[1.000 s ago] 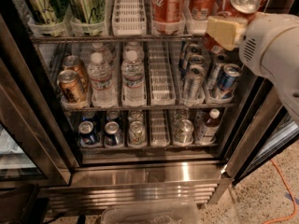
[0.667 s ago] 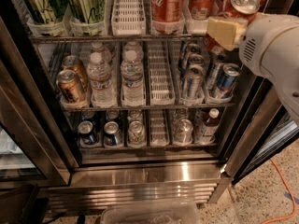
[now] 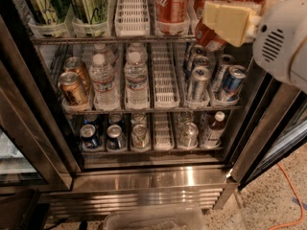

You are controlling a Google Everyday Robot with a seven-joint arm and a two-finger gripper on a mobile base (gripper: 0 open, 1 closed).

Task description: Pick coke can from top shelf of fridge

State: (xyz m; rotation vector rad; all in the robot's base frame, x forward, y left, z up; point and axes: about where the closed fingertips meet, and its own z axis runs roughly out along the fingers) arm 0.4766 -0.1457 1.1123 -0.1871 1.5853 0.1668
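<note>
Grip is kept on the red aluminium coke can [image 3: 211, 37] by the gripper [image 3: 223, 25] of the white robot arm [image 3: 283, 37], at about one o'clock in the view. The cream, flat-padded fingers [image 3: 235, 16] are closed on the can: one is laid across its front, and the other is hidden behind it. The can is tilted, with its silver top turned toward the upper right. Its red lower end overlaps the front rail of the top shelf [image 3: 110, 40], a dark wire rack fitted with white slotted plastic lane trays [image 3: 132, 11].

Just at nine o'clock from the held can, a second red can [image 3: 171, 4] is stood upright in its lane, and part of the white Coca-Cola script can be read on it. At eleven o'clock, tall green-gold cans [image 3: 88, 1] are lined up; their dark markings cannot be read.

On the middle shelf, copper-brown cans [image 3: 72, 87] are placed at nine o'clock, clear water bottles with white caps [image 3: 136, 78] near the centre, and silver-and-blue cans [image 3: 232, 80] at three o'clock. Their labels cannot be made out. The stainless-steel fridge [image 3: 153, 181] is seen with its polished base panel at six o'clock.
</note>
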